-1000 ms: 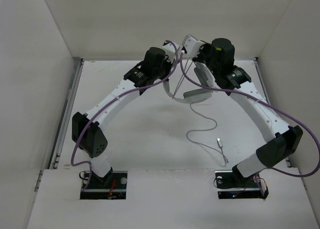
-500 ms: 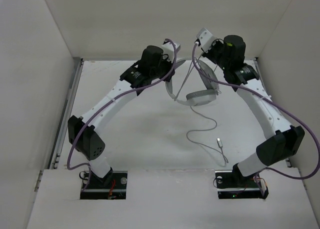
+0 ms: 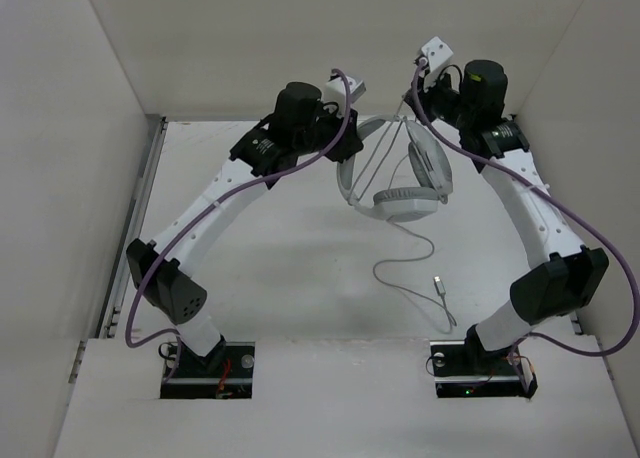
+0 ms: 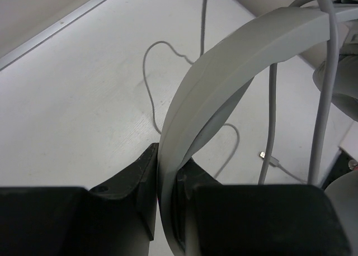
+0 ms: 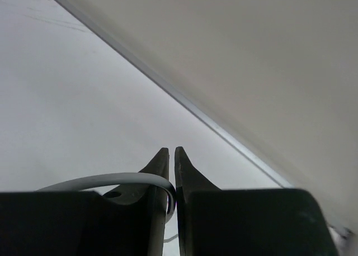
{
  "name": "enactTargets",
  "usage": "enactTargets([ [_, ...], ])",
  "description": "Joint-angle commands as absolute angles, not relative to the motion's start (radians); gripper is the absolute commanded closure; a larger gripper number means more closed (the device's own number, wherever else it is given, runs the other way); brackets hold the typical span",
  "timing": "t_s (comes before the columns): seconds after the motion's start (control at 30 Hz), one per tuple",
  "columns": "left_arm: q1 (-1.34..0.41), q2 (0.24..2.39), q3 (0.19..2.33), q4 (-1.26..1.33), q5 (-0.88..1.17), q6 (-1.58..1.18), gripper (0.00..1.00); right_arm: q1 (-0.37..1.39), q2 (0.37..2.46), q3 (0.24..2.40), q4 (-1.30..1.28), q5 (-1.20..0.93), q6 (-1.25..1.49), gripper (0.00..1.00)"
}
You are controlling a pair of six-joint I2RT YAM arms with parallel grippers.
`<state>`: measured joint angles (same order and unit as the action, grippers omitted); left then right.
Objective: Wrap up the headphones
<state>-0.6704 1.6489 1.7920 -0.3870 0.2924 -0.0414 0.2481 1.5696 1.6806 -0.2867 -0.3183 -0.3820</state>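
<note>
Nearest me, loose cable [image 3: 377,271] and plug [image 3: 438,279] lie on the tabletop [image 3: 280,278], below the headphones [image 3: 405,203]. Those hang lifted. My left hand [image 4: 168,175] clamps the headband [image 4: 224,60]; my right hand [image 5: 171,155], beyond them, pinches cable. Wrapping barely begun, I judge; most left.

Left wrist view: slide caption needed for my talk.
Left hand clamps the headphones, cable trailing onto the table.
</note>
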Motion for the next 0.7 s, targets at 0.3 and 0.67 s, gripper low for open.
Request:
enactTargets([
  [0.3, -0.665, 1.583, 2.020, -0.333, 0.385, -0.136, 0.99, 0.156, 1.605, 1.527, -0.057, -0.854, 0.202, 0.85],
  [0.67, -0.642, 1.698, 2.301, -0.318, 0.379, -0.244, 0.99, 0.225, 1.658, 1.212, 0.705, -1.019, 0.920, 0.72],
])
